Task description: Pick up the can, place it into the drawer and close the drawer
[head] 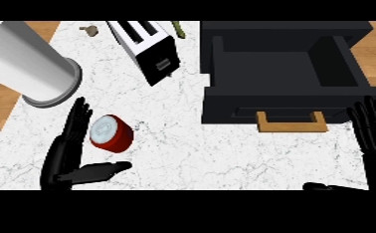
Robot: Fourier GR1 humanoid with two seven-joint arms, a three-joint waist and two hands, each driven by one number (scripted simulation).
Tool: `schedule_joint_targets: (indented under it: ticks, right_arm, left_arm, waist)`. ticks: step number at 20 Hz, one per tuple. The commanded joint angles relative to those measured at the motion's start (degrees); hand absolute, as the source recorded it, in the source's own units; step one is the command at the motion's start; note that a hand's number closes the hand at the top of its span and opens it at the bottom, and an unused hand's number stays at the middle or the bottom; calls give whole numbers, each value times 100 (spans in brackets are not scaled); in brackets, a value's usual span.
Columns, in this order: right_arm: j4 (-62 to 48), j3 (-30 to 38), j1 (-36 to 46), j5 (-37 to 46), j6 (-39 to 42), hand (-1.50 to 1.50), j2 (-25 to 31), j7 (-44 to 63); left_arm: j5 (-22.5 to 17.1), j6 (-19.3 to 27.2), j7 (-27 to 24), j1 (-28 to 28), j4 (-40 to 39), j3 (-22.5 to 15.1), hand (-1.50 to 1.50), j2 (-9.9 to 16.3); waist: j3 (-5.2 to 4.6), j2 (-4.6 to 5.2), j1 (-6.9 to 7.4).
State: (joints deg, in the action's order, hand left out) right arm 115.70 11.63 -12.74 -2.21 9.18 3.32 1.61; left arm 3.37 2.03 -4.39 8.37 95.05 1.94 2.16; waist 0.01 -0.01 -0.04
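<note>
Black left hand (70, 152) at lower left of the frame, fingers released and straight, thumb spread toward the short red metal can (112, 133) standing just beside it on the white marble surface (220, 152), apparently lining up a grasp. Black drawer (283, 77) with wooden handle (291, 122) sits open at upper right, ready for the can. Right hand (363, 127) rests at the right edge, fingers straight, holding nothing.

Left hand (62, 152) open, thumb spread; right hand (363, 127) apparently open at the edge.
</note>
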Motion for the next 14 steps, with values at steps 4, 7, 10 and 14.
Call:
schedule_joint_targets:
  ticks: [4,7,10,14]
  right_arm:
    - [435,102,-243,-137,194,-150,-1,109]
    - [-139,69,-73,32,183,-150,-67,-248]
    - [26,351,163,-264,167,-150,129,212]
    - [154,-78,33,123,2,-150,-237,89]
  left_arm:
    - [-266,-235,-384,-65,-583,375,-150,188]
    - [-96,-196,-956,-255,-1381,429,-150,200]
    - [-229,-442,-1022,1,-1207,531,-150,364]
    - [-22,-97,-860,-361,-1449,339,-150,96]
  waist:
    - [-1,-3,-10]
    - [-1,1,-9]
    - [-1,-2,-1]
    - [0,-2,-6]
